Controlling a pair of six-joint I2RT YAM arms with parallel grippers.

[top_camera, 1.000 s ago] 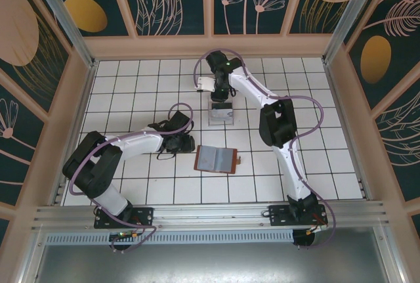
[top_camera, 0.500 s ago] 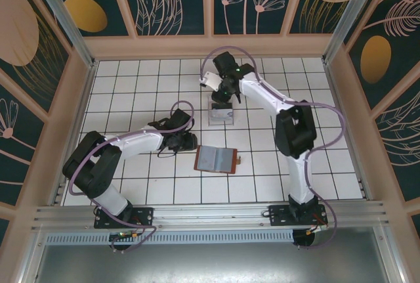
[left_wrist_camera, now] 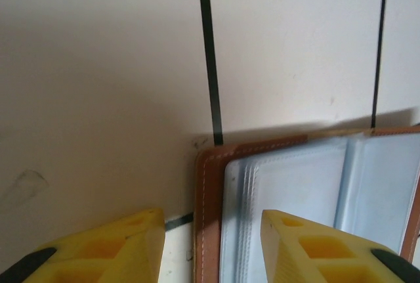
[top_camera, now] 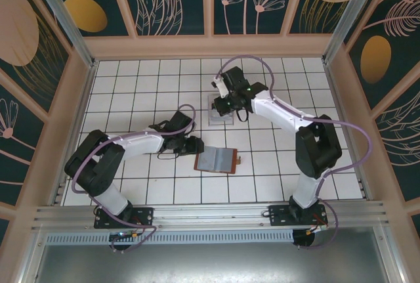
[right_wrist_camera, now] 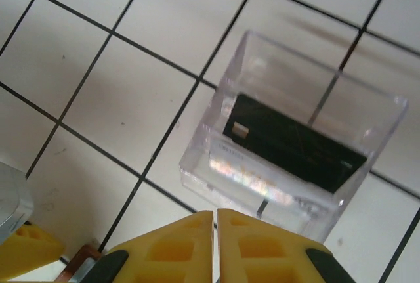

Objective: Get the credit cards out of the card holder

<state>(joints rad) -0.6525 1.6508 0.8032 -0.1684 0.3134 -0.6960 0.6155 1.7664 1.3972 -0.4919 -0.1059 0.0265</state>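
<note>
Right arm has swung nearer since 1 s ago. R gripper now hangs over clear stand, jaws together, nothing between. Dark card and pale card lie face up in stand. Holder lies open on table, nearer than stand, apart from it. L gripper at holder's left edge, jaws apart: one finger over tile, other over pockets; contact unclear.
</note>
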